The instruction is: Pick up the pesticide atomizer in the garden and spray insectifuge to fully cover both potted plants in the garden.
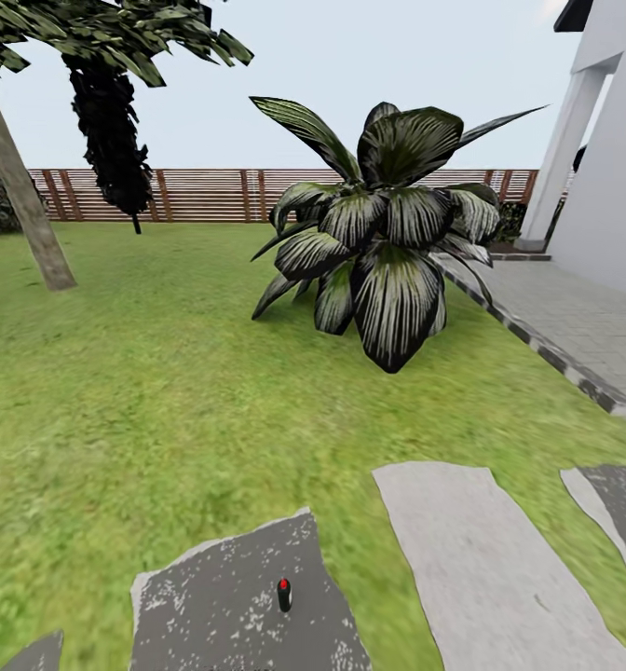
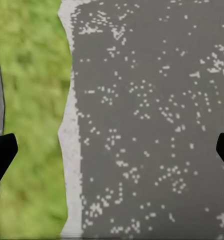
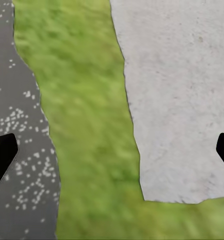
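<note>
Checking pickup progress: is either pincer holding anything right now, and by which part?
Nothing is held. The left pincer and right pincer are both open with only ground between their fingertips. The pesticide atomizer stands on a dark stone slab.

We observe a small dark bottle with a red top [image 1: 284,595] on a dark grey, white-speckled stone slab [image 1: 229,606]. Right of that slab lies a pale grey, unspeckled slab [image 1: 481,568]. Behind it, on green lawn [image 1: 117,391], stands a dark, white-striped leafy bush [image 1: 383,242]; beyond runs a brown slatted fence [image 1: 220,194].
</note>
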{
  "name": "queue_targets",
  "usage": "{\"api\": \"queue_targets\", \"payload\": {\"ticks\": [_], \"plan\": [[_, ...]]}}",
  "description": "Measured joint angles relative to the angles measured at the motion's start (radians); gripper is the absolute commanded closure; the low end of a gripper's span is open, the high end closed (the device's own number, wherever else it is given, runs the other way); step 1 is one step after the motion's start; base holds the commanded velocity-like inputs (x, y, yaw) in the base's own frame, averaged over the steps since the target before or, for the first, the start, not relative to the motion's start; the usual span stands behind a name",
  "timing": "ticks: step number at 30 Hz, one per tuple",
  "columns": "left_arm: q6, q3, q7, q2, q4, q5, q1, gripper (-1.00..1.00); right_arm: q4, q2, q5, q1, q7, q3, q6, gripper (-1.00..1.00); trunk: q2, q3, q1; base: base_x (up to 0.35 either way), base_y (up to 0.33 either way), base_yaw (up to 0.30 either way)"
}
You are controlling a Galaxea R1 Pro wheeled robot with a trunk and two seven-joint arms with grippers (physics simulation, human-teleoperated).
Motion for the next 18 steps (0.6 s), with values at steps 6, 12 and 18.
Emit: {"api": "queue_targets", "payload": {"ticks": [6,12,18], "plan": [[0.0,0.001,0.0,0.0,-0.001,0.0,0.0,-1.0,0.0,0.0,0.0,0.0,0.0,0.0,0.0,-1.0,0.0,0.0,0.0,0.0,0.0,0.275],[0.0,0.003,0.0,0.0,-0.001,0.0,0.0,-1.0,0.0,0.0,0.0,0.0,0.0,0.0,0.0,-1.0,0.0,0.0,0.0,0.0,0.0,0.266],[0.0,0.003,0.0,0.0,0.0,0.0,0.0,-1.0,-0.001,0.0,-0.001,0.0,0.0,-0.001,0.0,-1.0,0.0,0.0,0.0,0.0,0.0,0.08]]}}
